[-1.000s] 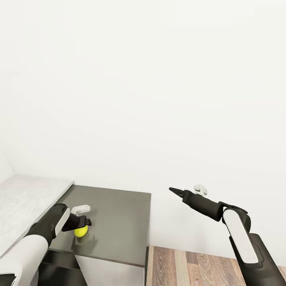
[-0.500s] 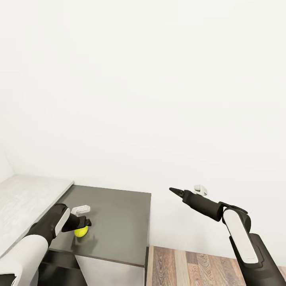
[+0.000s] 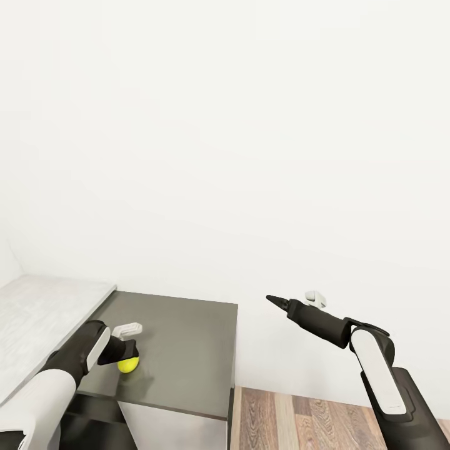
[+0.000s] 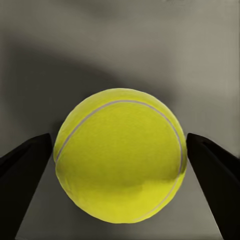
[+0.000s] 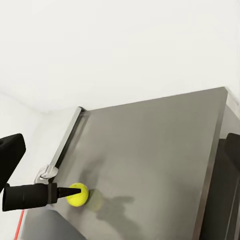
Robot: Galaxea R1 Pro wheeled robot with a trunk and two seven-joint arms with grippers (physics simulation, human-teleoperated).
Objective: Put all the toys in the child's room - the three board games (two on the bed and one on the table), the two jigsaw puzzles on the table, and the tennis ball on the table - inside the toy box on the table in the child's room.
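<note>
L hand [image 4: 120, 150] straddles the tennis ball [image 4: 120, 155] on the dark worktop [image 3: 187, 337] — fingers closed on both sides, gripping it. I'd hold it centred, gently — it'll roll.

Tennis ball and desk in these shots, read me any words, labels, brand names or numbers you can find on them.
None to read. The tennis ball shows only a plain white seam, no brand print. The dark grey table top is blank, and so is the white wall.
</note>
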